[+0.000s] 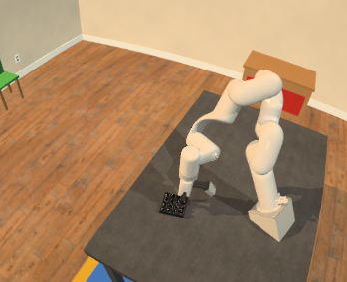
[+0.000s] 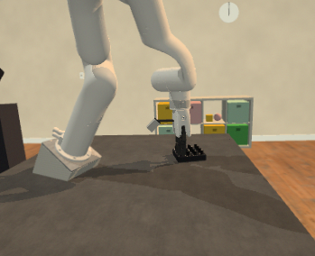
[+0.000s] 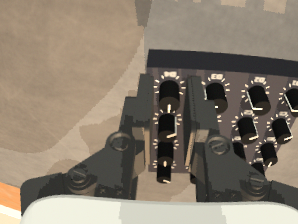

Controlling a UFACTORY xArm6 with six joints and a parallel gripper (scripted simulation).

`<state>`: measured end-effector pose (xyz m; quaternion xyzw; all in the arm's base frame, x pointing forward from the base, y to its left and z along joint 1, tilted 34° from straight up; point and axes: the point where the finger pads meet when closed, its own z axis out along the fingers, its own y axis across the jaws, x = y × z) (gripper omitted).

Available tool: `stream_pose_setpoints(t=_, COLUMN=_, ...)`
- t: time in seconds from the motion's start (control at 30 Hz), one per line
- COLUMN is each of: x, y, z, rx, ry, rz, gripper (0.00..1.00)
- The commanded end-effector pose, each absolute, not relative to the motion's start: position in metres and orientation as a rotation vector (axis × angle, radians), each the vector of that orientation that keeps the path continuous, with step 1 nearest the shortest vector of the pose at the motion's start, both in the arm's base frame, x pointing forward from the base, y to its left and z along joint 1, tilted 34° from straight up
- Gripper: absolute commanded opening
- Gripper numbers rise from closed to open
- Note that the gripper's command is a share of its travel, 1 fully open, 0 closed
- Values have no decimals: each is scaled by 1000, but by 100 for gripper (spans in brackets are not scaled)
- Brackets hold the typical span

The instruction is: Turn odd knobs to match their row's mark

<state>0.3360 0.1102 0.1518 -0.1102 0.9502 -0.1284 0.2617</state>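
While one small black knob box (image 1: 174,205) stands on its feet near the front edge of the dark grey worktop (image 1: 244,248), the single white arm's black claw (image 3: 168,99) reaches straight down over the box's corner, apparently to twist a knob. Its two fingers stand slightly apart, straddling one line of four visible white-marked black knobs (image 3: 166,123) and clamping none. About eight more knobs show alongside.
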Motion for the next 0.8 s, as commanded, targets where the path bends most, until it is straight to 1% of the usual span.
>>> stream_pose_setpoints(t=0.0, x=337, y=111, z=153, rx=-298, ry=2569, rz=-346, gripper=19)
stream_pose_setpoints(t=0.7, x=337, y=111, z=153, rx=-298, ry=2569, rz=-346, gripper=19)
stream_pose_setpoints(t=0.73, x=337, y=111, z=153, rx=-298, ry=2569, rz=-346, gripper=8)
stream_pose_setpoints(t=0.77, x=337, y=111, z=153, rx=-298, ry=2569, rz=-346, gripper=8)
